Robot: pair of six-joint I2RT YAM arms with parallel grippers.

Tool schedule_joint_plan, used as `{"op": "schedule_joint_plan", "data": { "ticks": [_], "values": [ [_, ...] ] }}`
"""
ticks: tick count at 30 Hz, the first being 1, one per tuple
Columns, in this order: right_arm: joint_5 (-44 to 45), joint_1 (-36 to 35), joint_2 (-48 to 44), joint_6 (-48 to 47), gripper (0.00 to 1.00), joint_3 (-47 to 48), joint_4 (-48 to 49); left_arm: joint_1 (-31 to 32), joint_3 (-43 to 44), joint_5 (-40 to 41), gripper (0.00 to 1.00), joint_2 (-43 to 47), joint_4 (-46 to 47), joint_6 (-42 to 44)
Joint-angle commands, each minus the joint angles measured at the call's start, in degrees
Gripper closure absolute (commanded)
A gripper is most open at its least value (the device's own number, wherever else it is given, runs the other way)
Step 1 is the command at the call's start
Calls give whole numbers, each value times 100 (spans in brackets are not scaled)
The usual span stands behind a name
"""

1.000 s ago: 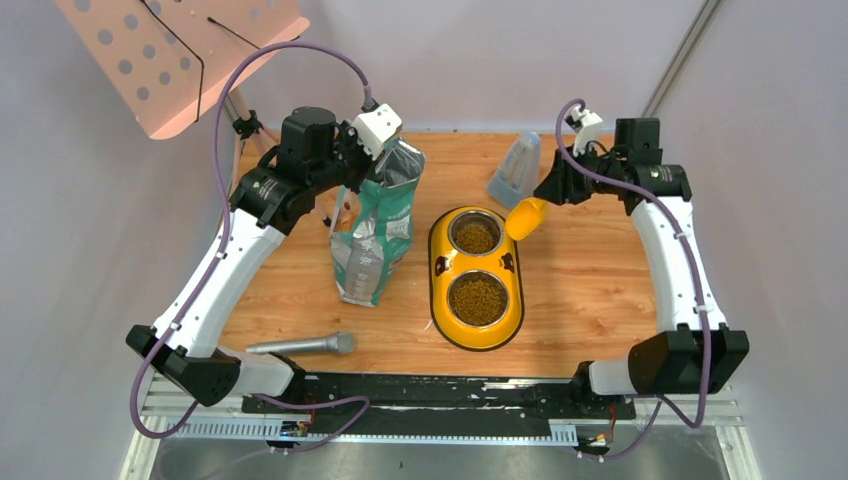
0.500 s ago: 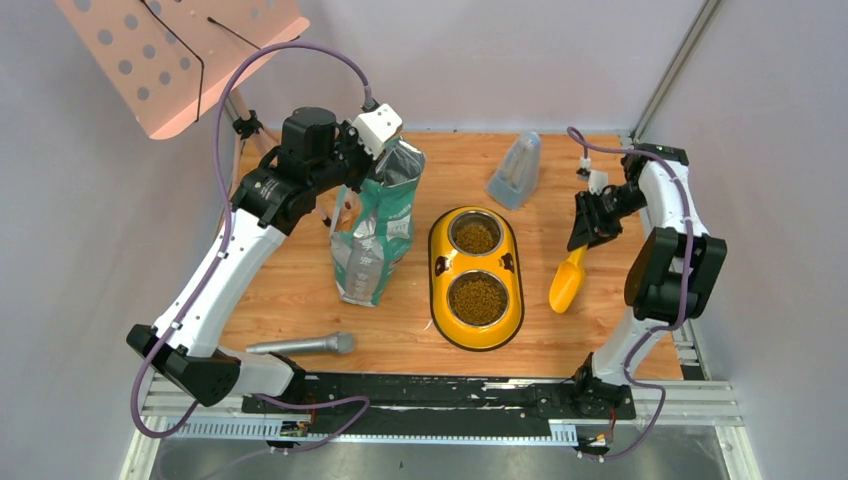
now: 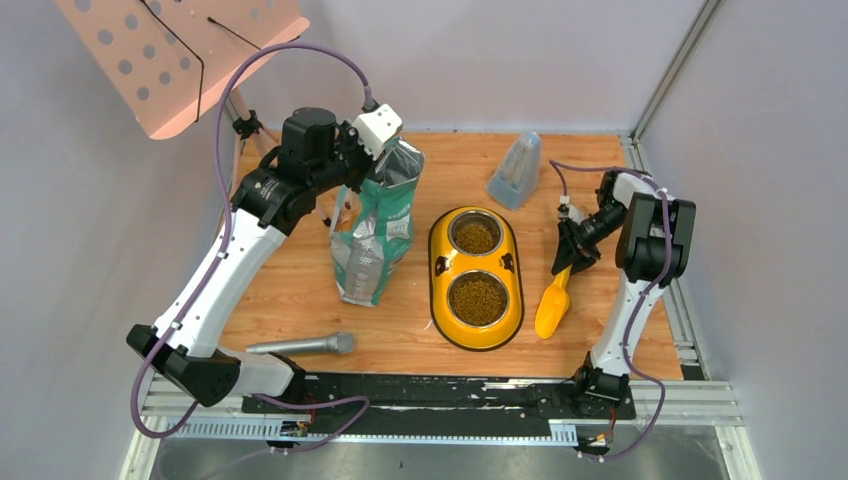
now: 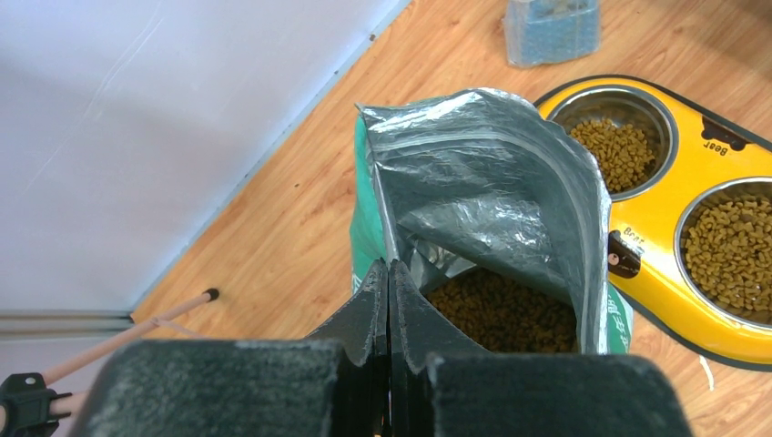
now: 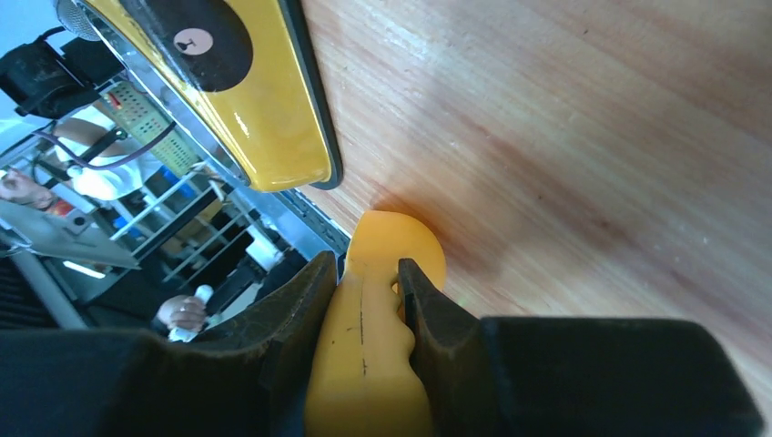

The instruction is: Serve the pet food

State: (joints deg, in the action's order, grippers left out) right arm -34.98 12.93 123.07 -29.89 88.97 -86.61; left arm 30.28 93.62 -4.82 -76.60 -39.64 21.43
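Bright even light, soft shadows, wrist foregrounds blurred

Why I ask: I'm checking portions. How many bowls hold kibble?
2. The far bowl and the near bowl of the yellow feeder, side by side; both hold kibble. None seems hidden.

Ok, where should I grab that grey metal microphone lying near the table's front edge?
Grip the grey metal microphone by its slim straight handle, mid-length, coming from straight above and closing across it. It lies flat, running left to right; the rounded mesh head at its right end would probably slip.
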Motion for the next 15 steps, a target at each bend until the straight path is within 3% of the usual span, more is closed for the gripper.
{"op": "schedule_joint_plan", "data": {
  "ticks": [1, 9, 15],
  "values": [
    [-201, -39, 269, 97, 89, 342, 13, -13, 43, -62, 100, 304, 621, 153],
    [86, -192, 429, 649, 60, 131, 554, -14, 24, -72, 100, 312, 602, 146],
    [255, -195, 285, 884, 53, 16, 803, -28, -4, -100, 100, 343, 592, 124]
  ]
}}
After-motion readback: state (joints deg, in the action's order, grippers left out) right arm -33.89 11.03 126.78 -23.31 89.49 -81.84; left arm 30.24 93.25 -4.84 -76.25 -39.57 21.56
